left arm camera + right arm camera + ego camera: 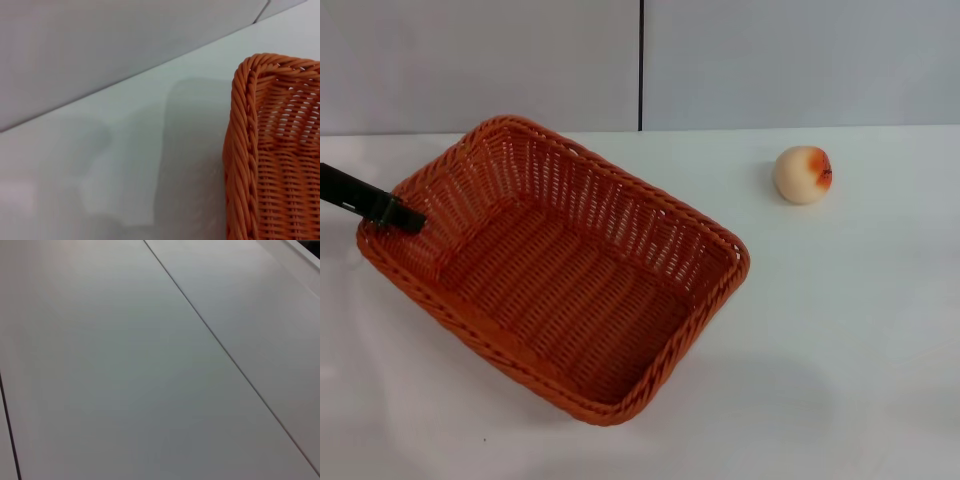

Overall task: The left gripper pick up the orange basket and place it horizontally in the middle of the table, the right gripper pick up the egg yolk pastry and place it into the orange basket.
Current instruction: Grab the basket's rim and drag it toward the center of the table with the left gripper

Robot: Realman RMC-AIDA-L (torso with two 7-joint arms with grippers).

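**On the white table: a basket held at its corner, a pastry off to the side**

On the white table [840, 340] sits the orange basket [560, 270], turned at a slant so that its long sides run diagonally from the far left toward the near right. It is empty; the woven floor shows bare all the way across. The left gripper [408, 220] comes in from the left edge as a slim black arm end, and its tip lies right at the basket's left corner, on the braided rim. From where I stand the tip looks closed on that rim, gripping the wicker, though the fingers themselves are hard to pick out against the weave.

In the left wrist view, the back corner of the basket [270, 150] fills the side of the picture, with its braided rim curving round and the slanted wall dropping away, and pale tabletop [125, 165] beside it up to a grey wall.

The egg yolk pastry [803, 175] rests on the table well apart from the basket, off to the right and toward the back. It is a small cream ball with an orange-red patch facing right.

The right gripper is nowhere to be seen. The right wrist view shows only flat grey panels [150, 370] with thin seams.
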